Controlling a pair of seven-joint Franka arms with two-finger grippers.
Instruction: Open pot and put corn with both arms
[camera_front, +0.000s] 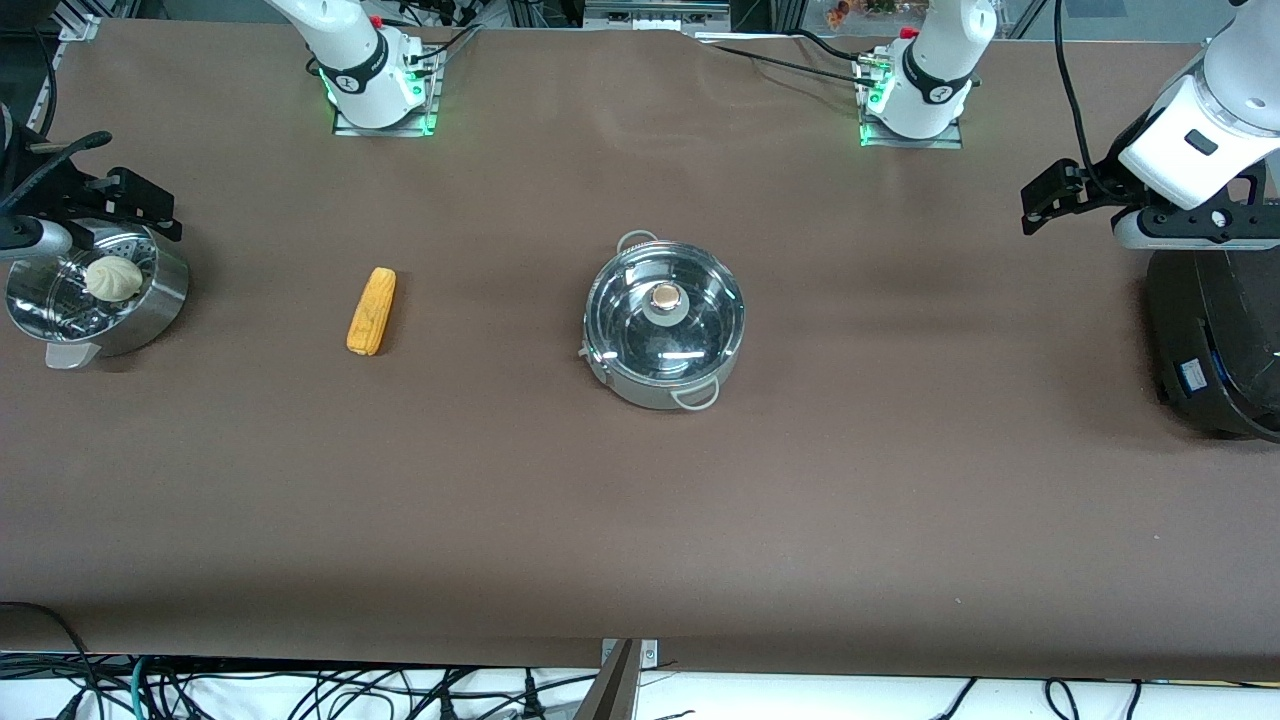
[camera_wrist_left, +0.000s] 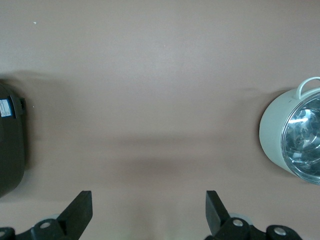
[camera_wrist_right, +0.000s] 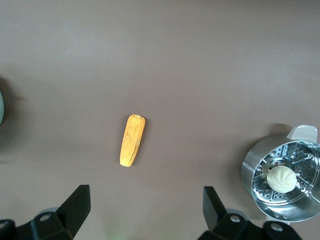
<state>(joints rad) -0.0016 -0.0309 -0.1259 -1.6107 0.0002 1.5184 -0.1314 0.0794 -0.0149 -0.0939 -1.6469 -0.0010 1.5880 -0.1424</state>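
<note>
The pot (camera_front: 664, 325), lid on, sits mid-desk (camera_front: 640, 520); the corn (camera_front: 371, 310) lies beside it toward the right arm's end. The left gripper (camera_wrist_left: 149, 210) hangs over bare table between the black cooker (camera_front: 1215, 340) and the pot, jaws wide. The right gripper (camera_wrist_right: 145, 206) hangs over the corn, jaws wide.

Nothing readable here tbh; the black cooker (camera_front: 1215, 345) has a small blue-white label, way too blurry.

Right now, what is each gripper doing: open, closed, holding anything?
Left gripper: open, empty, over bare table between the black cooker and the pot.
Right gripper: open, empty, above the corn.
</note>
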